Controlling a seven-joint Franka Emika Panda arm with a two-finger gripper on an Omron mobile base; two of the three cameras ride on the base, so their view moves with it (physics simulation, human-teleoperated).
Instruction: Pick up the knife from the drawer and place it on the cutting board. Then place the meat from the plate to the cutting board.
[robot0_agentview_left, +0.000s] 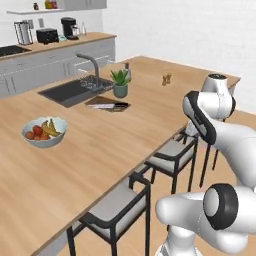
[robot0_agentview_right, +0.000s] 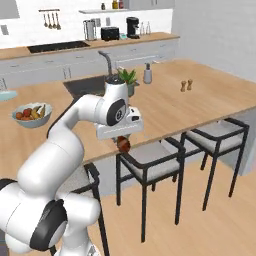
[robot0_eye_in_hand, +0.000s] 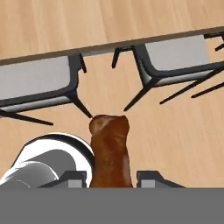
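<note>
One small chunk of meat (robot0_eye_in_hand: 110, 148) sits pinched between the two fingers of the gripper (robot0_agentview_right: 123, 142). The fingers are squeezed in on it, one on each side. The meat hangs in the air over the floor, just past the edge of the counter (robot0_agentview_left: 75, 165), above the stools (robot0_agentview_right: 150, 160).

I think the meat is light and a bit soft. It may be slippery too, so it could slide out if the arm swings fast. The hold on its middle looks good to me.

The cutting board (robot0_agentview_left: 95, 101) is far off, near the sink (robot0_agentview_left: 75, 91). The knife (robot0_agentview_left: 109, 105) already lies on it and takes up much of the space. So the meat must go on a bare bit of the board, beside the blade.

A little plant pot (robot0_agentview_left: 120, 83) stands right behind the board. The tap (robot0_agentview_left: 90, 62) is close too. A bowl of fruit (robot0_agentview_left: 44, 131) sits on the counter, well to one side. The arm should come in high over the counter and keep away from the plant.
</note>
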